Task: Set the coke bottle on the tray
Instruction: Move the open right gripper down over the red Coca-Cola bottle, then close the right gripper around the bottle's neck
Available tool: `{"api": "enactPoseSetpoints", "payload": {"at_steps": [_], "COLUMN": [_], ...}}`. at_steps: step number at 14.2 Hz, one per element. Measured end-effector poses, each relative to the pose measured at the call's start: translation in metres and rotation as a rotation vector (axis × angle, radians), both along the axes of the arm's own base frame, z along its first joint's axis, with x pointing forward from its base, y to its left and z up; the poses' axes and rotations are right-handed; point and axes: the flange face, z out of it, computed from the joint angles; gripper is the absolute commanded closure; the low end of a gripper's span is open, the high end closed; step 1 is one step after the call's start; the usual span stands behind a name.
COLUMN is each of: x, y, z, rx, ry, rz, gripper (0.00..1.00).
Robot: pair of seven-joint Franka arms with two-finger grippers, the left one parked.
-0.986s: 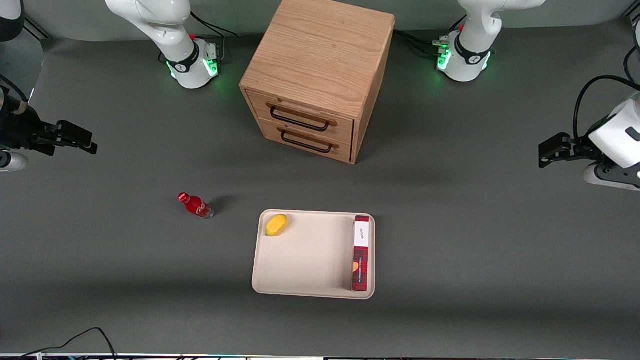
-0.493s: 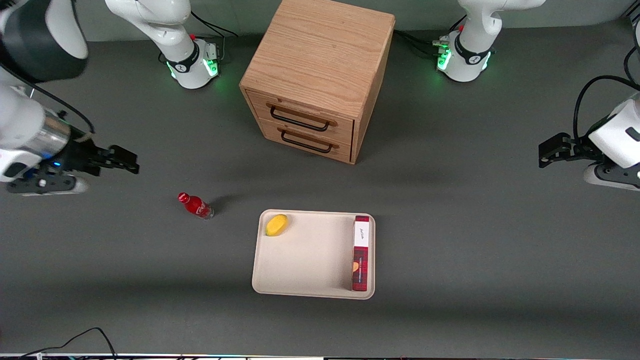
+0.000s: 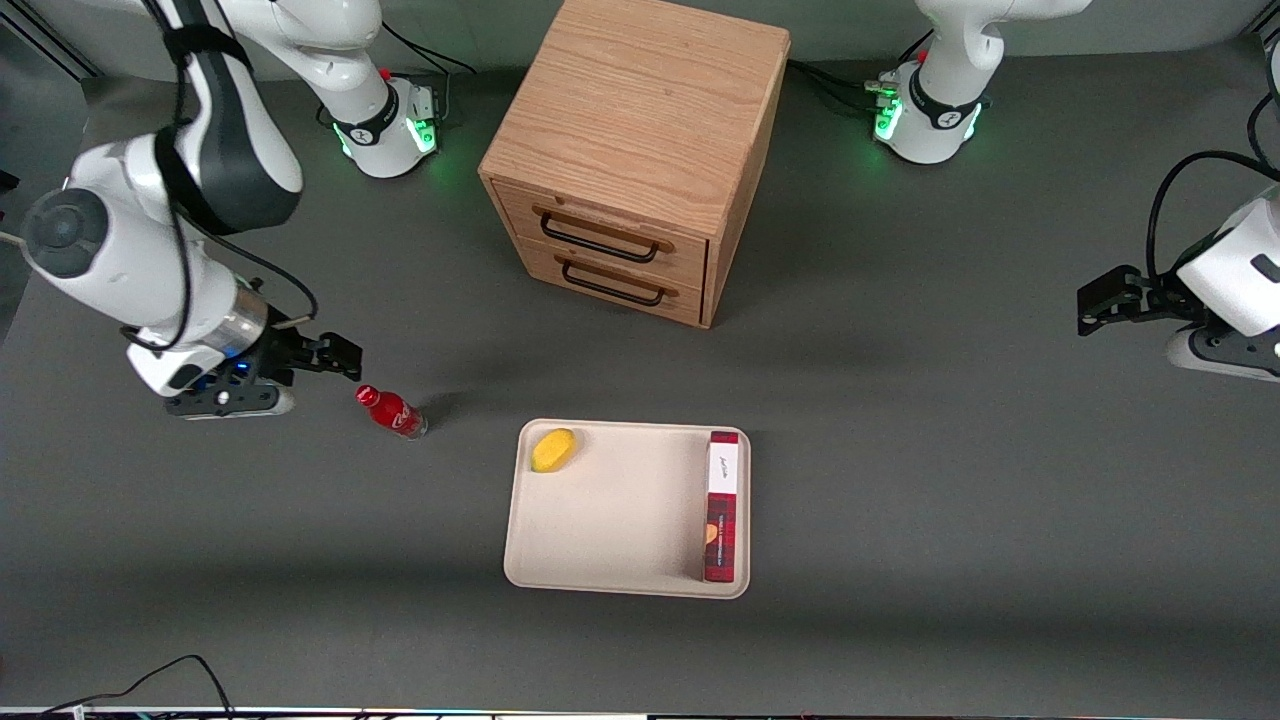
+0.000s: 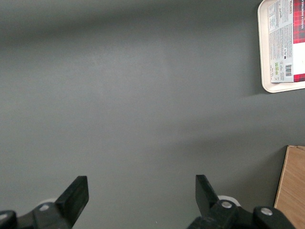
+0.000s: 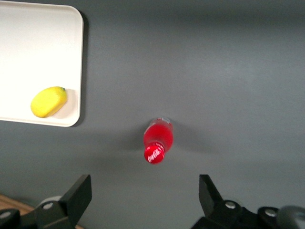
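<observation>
The small red coke bottle (image 3: 391, 411) stands upright on the grey table, beside the beige tray (image 3: 610, 520), toward the working arm's end. In the right wrist view I look down on its red cap (image 5: 155, 153). My right gripper (image 3: 335, 352) hangs above the table, close to the bottle and a little farther from the front camera than it. Its fingers are spread wide with nothing between them (image 5: 144, 195). The tray also shows in the right wrist view (image 5: 28, 47).
A yellow lemon-like fruit (image 3: 553, 449) and a long red-and-white box (image 3: 722, 505) lie on the tray. A wooden two-drawer cabinet (image 3: 633, 150) stands farther from the front camera than the tray. A black cable (image 3: 150, 680) lies at the table's near edge.
My right arm has swung in from the table's end toward the bottle, and the gripper now hovers close to it. The bottle and tray have not moved.
</observation>
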Motion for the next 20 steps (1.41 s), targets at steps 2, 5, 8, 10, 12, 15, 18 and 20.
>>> {"api": "enactPoseSetpoints", "payload": {"at_steps": [2,5,8,10,12,15,18,20], "x": [-0.007,-0.013,-0.013,-0.01,-0.01,-0.014,-0.016,-0.018], "y": [0.0,-0.001,-0.001,-0.001,-0.001,0.003,0.005,0.008], "z": [-0.024,-0.05,-0.07,-0.081,-0.091,-0.102,-0.107,-0.109], "rx": [-0.012,-0.033,-0.045,-0.038,-0.049,-0.066,-0.064,-0.063], "ry": [-0.016,-0.043,-0.05,-0.052,-0.062,-0.063,-0.06,-0.056], "rz": [0.01,0.032,0.055,0.058,0.055,0.052,0.052,0.049], "gripper": [0.0,0.0,0.01,0.01,0.01,0.12,0.3,0.39]}}
